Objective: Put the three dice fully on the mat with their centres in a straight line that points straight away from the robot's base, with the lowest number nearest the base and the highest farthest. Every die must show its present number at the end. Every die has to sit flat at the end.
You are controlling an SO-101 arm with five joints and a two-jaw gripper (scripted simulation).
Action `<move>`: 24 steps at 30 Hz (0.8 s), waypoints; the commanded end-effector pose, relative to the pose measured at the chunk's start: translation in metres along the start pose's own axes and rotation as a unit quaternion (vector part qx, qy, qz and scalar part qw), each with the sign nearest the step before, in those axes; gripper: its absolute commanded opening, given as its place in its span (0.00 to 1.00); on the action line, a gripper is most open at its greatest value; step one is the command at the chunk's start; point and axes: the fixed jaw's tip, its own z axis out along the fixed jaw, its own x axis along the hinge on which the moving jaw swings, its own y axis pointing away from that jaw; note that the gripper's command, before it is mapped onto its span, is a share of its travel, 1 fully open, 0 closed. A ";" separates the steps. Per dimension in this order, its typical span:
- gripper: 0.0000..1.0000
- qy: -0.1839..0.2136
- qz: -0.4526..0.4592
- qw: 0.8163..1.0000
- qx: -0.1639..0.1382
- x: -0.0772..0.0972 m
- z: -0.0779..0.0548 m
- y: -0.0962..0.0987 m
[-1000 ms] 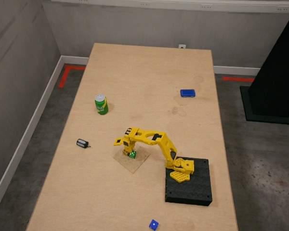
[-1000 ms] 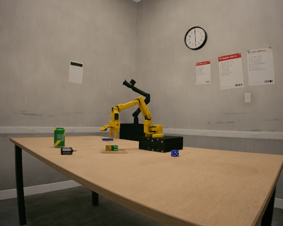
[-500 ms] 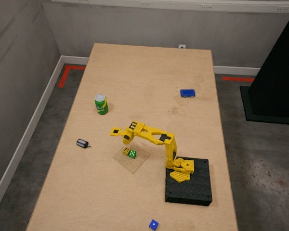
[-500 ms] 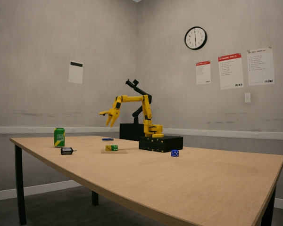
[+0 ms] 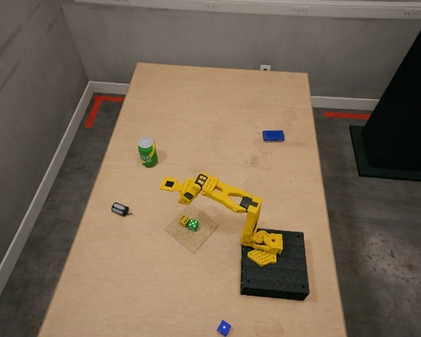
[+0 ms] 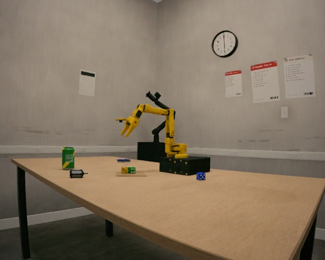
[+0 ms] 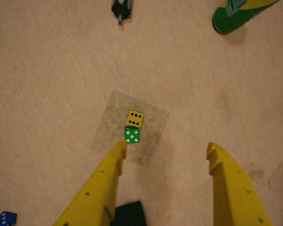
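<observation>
The yellow die (image 5: 184, 220) (image 6: 124, 170) (image 7: 135, 119) sits flat on the mat (image 5: 194, 246) (image 6: 140, 175) (image 7: 114, 100), showing six. The green die (image 5: 193, 225) (image 6: 131, 170) (image 7: 132, 135) sits beside it on the base side, showing five, touching it or nearly so. The blue die (image 5: 224, 328) (image 6: 200, 175) (image 7: 4, 219) lies on the table off the mat, in front of the base's side, showing one in the top view. My gripper (image 6: 123, 136) (image 7: 167, 146) is open and empty, high above the table; its fingertips are hidden in the top view.
A green can (image 5: 148, 152) (image 6: 68, 157) (image 7: 231, 18) stands beyond the mat. A dark keyring-like object (image 5: 120, 209) (image 6: 77, 173) (image 7: 121, 8) lies at the table's left. A blue box (image 5: 273, 135) (image 6: 123, 160) lies farther back. The black base block (image 5: 276, 279) (image 6: 184, 166) carries the arm.
</observation>
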 end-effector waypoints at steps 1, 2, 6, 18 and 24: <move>0.35 -0.011 0.004 1.000 0.002 -0.003 -0.006 -0.002; 0.35 -0.011 0.003 1.000 0.002 -0.003 -0.006 -0.001; 0.35 -0.011 -0.003 1.000 -0.003 -0.004 -0.006 0.004; 0.35 -0.016 -0.055 0.998 -0.037 -0.007 -0.006 0.045; 0.35 -0.020 -0.112 0.991 -0.076 -0.004 -0.010 0.090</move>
